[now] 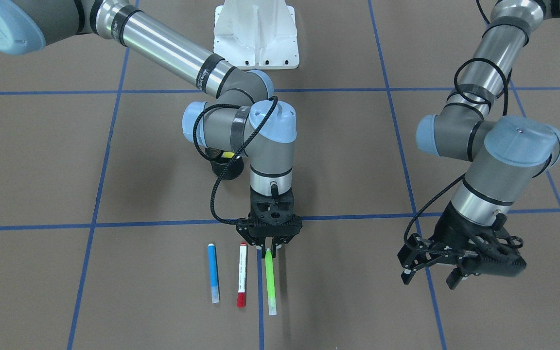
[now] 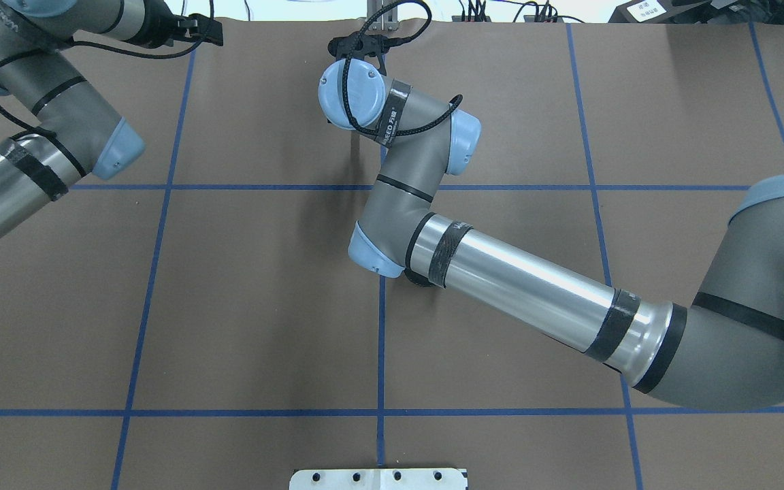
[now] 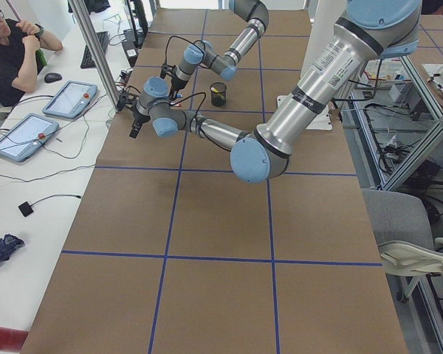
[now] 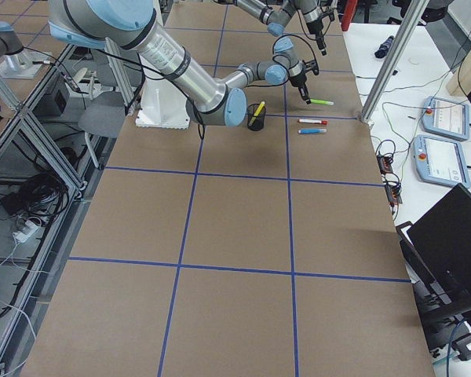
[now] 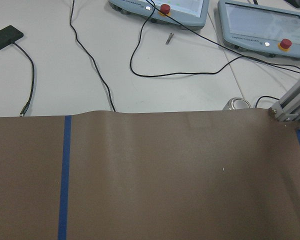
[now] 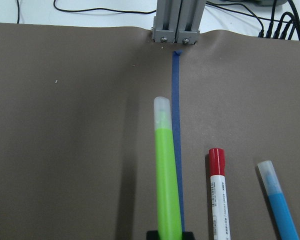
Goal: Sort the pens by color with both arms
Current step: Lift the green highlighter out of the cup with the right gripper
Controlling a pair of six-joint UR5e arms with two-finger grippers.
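I record the right gripper [image 1: 269, 244] pinching the green pen [image 6: 168, 175]. The pen is held above the brown mat [image 6: 80, 150], pointing at the aluminium post [image 6: 176, 20], with the red-capped pen [image 6: 219, 195] and blue pen [image 6: 277, 197] alongside. The left gripper [image 1: 429, 278] is spread, near the post. Beyond the post is a white bench [image 5: 140, 95] with cables [image 5: 90, 55].

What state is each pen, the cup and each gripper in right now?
blue pen: lying flat, free.
red-capped pen: lying flat, free.
green pen: held above the mat, one end within the right gripper.
right gripper: gripping that end.
yellow pen: standing tilted in the mesh cup.
left gripper: open, empty.
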